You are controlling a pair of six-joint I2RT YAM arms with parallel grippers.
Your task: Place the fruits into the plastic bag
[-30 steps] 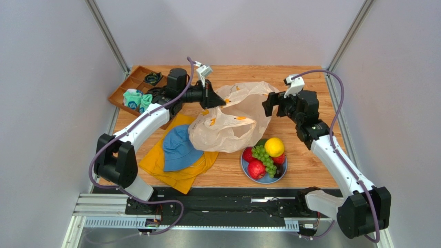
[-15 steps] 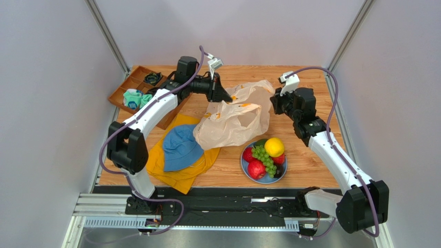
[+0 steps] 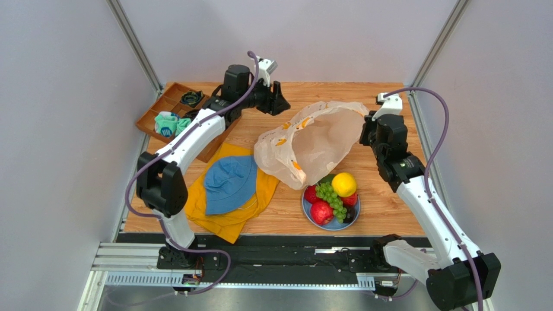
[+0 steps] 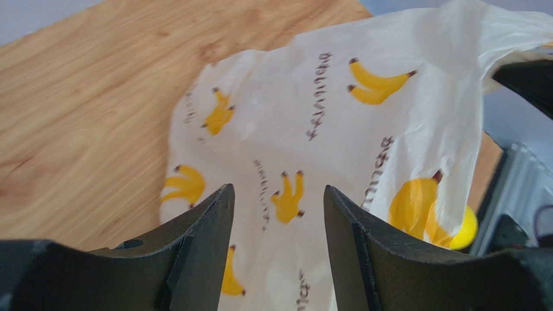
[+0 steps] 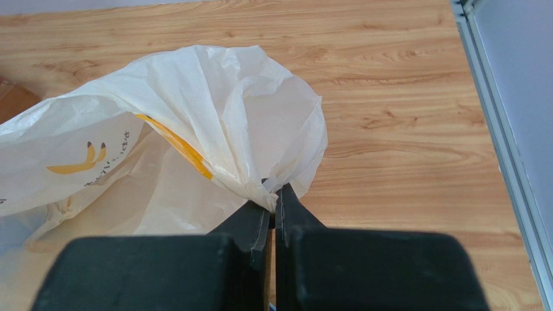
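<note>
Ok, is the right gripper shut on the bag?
Shut on it. In the right wrist view the right gripper has its jaws pressed together, with a bunched fold of the bag pinched at their tips.

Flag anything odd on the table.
The bag hangs over the table, pinched at one edge only by the right gripper; the left gripper hangs open off it, so nothing spreads its mouth. The fruits sit tidy on the plate.

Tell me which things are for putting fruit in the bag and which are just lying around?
For the job: plastic bag, lemon, green grapes, red fruits.

Just lying around: blue hat, yellow cloth, wooden tray, blue plate under the fruits.
</note>
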